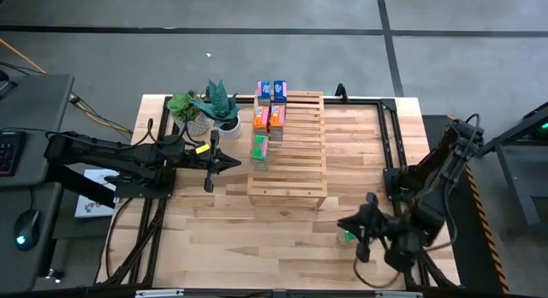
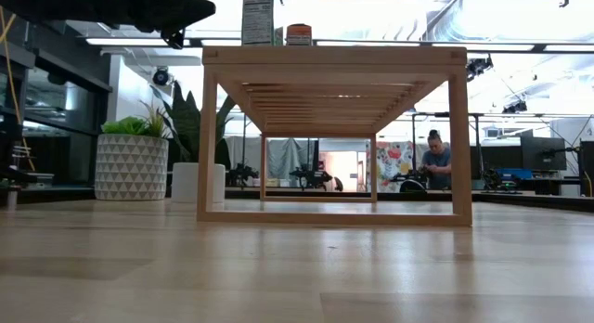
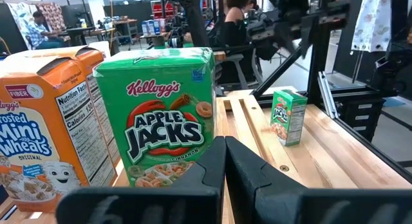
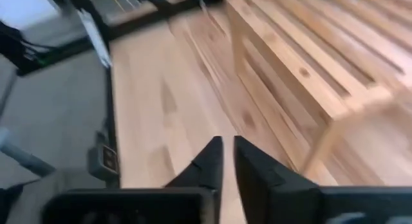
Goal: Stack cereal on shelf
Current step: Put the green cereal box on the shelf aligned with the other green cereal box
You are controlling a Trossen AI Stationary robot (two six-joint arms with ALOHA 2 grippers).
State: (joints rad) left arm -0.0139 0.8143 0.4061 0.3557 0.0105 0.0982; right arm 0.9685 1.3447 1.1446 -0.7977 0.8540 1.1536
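The light-wood slatted shelf (image 1: 289, 152) stands mid-table. On its left side stand two blue boxes (image 1: 271, 91), two orange boxes (image 1: 269, 118) and one green box (image 1: 259, 149). In the left wrist view the green Apple Jacks box (image 3: 161, 118) stands next to the orange boxes (image 3: 45, 121). A second green box (image 3: 288, 116) stands on the tabletop near the right arm, where it is half hidden (image 1: 346, 237). My left gripper (image 1: 237, 163) is shut, just left of the shelf's green box. My right gripper (image 1: 344, 223) is shut, right of the shelf's near corner, with tabletop and the shelf ahead of it (image 4: 227, 150).
Two potted plants (image 1: 205, 108) stand at the table's far left, by the shelf's far corner. A black frame rail (image 1: 396, 135) runs along the table's right side. Bare tabletop (image 1: 248, 238) lies between the shelf and the near edge. A person (image 2: 436, 163) sits in the room behind.
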